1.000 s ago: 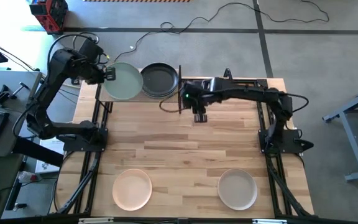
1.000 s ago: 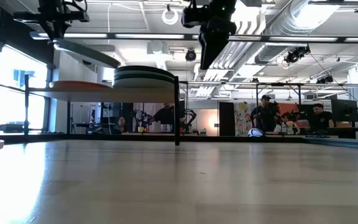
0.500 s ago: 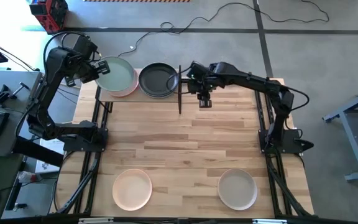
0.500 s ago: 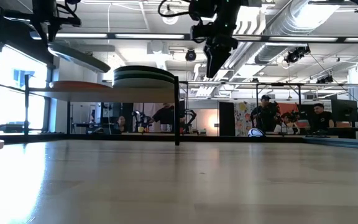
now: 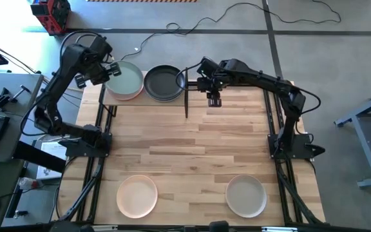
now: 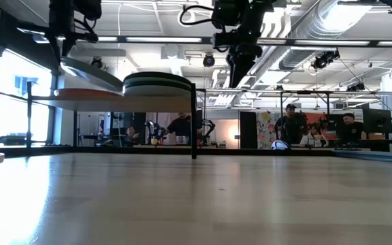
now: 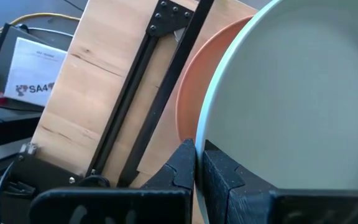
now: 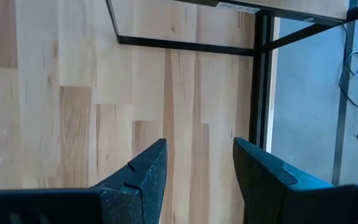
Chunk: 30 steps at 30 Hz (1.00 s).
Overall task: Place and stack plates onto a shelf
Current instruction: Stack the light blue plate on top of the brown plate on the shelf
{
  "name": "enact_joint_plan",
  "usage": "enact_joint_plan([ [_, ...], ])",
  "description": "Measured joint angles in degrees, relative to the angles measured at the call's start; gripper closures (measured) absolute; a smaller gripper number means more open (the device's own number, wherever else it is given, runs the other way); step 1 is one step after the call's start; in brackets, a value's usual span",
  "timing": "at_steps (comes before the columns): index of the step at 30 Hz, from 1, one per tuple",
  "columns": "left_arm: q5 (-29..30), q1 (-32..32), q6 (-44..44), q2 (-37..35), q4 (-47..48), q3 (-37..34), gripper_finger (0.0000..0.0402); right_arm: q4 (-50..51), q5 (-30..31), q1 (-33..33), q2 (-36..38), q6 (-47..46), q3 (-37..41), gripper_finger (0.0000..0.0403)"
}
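Pale green plate [image 5: 123, 80] was pinched at its outer rim by the left gripper [image 5: 106, 69], jaws clamped on the edge. The low view showed it tilted, hanging just above the peach-pink plate [image 7: 194, 93] already on the shelf [image 6: 80, 99]. It had not settled flat.

Risk, as judged: only the rim was held, so a release while tilted could have let the plate skate off the peach-pink one, or off the shelf's outer end, which lay directly under the gripper. A hard drop might also have shunted it toward the black-topped stack [image 5: 164, 83] just beside it; the two rims looked almost touching from above.

Room: the shelf seemed full across with those two stacks, no spare board between them. The black frame post [image 6: 194, 121] stood at the shelf's inner end, beside the dark stack.

Right gripper [image 5: 214, 98] hung past that post, fingers [image 8: 143, 174] spread and holding nothing, over bare wooden tabletop [image 5: 192, 148].

Well away from the shelf, at the table's opposite edge, a peach plate [image 5: 137, 196] and a beige plate [image 5: 246, 196] lay apart, with open boards all round them.
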<state>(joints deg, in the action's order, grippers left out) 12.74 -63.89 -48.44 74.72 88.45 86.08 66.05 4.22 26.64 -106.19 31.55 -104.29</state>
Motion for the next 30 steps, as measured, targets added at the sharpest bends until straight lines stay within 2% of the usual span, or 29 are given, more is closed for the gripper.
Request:
enact_joint_plan([
  [18, 1.7, 0.2, 0.3, 5.6, 1.3, 0.0, 0.0399, 1.1, -0.2, 0.1, 0.0, 0.0, 0.0, 0.0242],
  [22, 3.6, 0.1, 0.6, 5.2, 1.7, 0.0, 0.0399, 1.3, -0.2, 0.1, 0.0, 0.0, 0.0, 0.0242],
  [30, 3.6, -1.3, 0.7, 4.8, 1.6, 0.0, 0.0399, 1.3, -0.2, 0.1, 0.0, 0.4, 0.0, 0.0242],
])
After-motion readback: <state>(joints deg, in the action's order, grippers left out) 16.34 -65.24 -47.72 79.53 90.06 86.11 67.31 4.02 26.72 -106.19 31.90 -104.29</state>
